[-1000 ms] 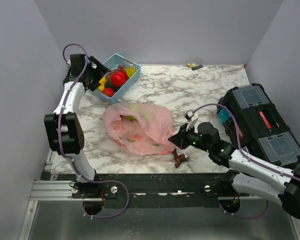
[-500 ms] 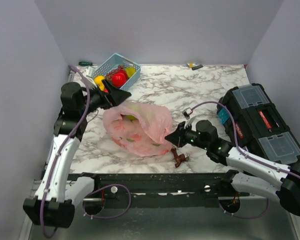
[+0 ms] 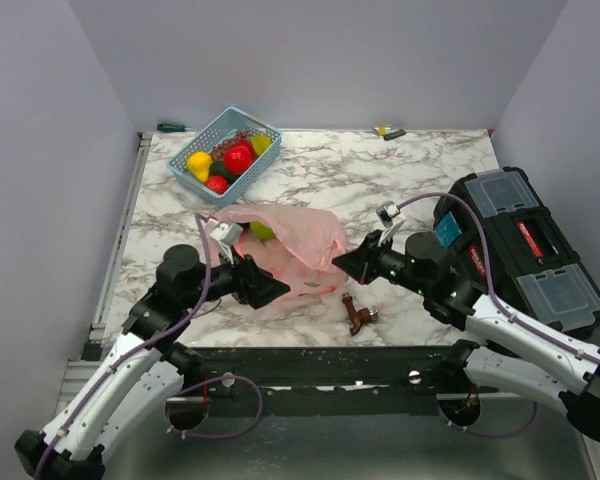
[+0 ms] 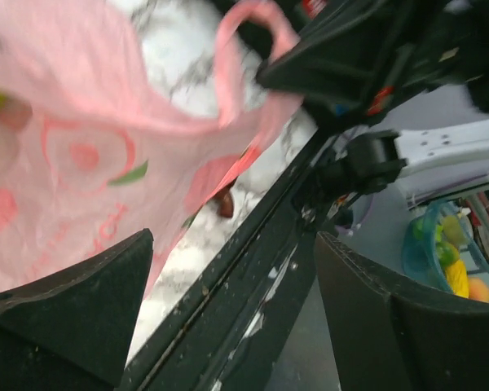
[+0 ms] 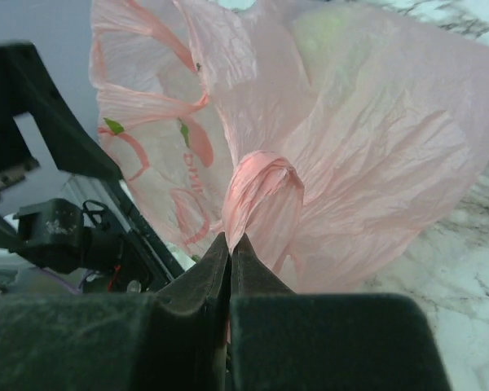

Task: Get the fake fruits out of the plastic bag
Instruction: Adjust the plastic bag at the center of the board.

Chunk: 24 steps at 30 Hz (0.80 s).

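The right jaws were shut tight on a bunched fold of the plastic bag [image 5: 261,191]. In the right wrist view the twisted pink film rose straight out from between the closed fingers [image 5: 191,281], and the rest of the bag spread beyond them and to both sides.

The left jaws stood wide open with nothing between them. Their two dark fingers [image 4: 65,318] framed the black frame rail [image 4: 253,277] at the near tabletop edge. The bag lay just ahead of them and off toward one finger, and its loop handle [image 4: 244,32] arched up farther ahead. Whether a fingertip touched the film could not be told.

From above, the two sets of jaws faced each other across the bag, which lay on the tabletop [image 3: 400,175] between them. One of the fake fruits [image 3: 262,231], a green one, showed at the bag's upper edge, just beyond the left jaws. More of them, among them a red one [image 3: 238,158] and a yellow one [image 3: 199,162], sat in a light blue basket [image 3: 263,133] well beyond the left jaws, near the far left corner.

A small brown piece [image 3: 358,316] lay on the near side of the right jaws, close to the tabletop's front edge. A black toolbox [image 3: 520,250] sat behind the right jaws along the right edge, beside that arm. Beyond the right jaws, bare marble ran to the far edge.
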Tool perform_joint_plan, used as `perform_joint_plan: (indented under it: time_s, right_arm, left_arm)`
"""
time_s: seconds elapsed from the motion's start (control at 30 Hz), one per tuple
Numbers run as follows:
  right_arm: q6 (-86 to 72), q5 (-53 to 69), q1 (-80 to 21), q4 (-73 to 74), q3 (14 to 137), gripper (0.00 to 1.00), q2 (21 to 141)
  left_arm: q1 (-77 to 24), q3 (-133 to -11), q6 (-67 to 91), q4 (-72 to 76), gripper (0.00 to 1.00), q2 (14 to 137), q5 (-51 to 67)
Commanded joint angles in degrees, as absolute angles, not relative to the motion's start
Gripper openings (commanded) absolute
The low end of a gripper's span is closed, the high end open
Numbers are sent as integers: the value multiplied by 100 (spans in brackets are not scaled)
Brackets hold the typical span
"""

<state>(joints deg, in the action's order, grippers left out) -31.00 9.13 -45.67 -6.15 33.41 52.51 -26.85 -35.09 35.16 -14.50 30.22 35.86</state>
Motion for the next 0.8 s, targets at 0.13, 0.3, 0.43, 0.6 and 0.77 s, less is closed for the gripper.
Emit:
perform_joint_plan:
  time_s: [0.13, 0.3, 0.43, 0.6, 0.77]
  right_arm:
    - [-2319, -915, -4573, 1425, 4336, 21, 5618]
    - [-1819, -1515, -4579, 2194, 5077, 48, 5917]
    - [-1339, -1717, -4621, 2353, 5623, 73, 6145]
    - [-510, -408, -5054, 2395, 6246, 83, 6992]
    - [-60, -1572, -6224, 1886, 6144, 87, 7913]
  left_arm:
    - [-3906, -3405, 3775, -1088, 76, 4376, 927]
    - [-3920, -3452, 3814, -994, 68, 4871, 148]
    - [-3920, -3308, 3687, -590, 67, 5038, 51]
    - [-3919, -3425, 3617, -591, 67, 5317, -95]
    - [-3909, -3304, 3669, -562, 66, 5082, -271]
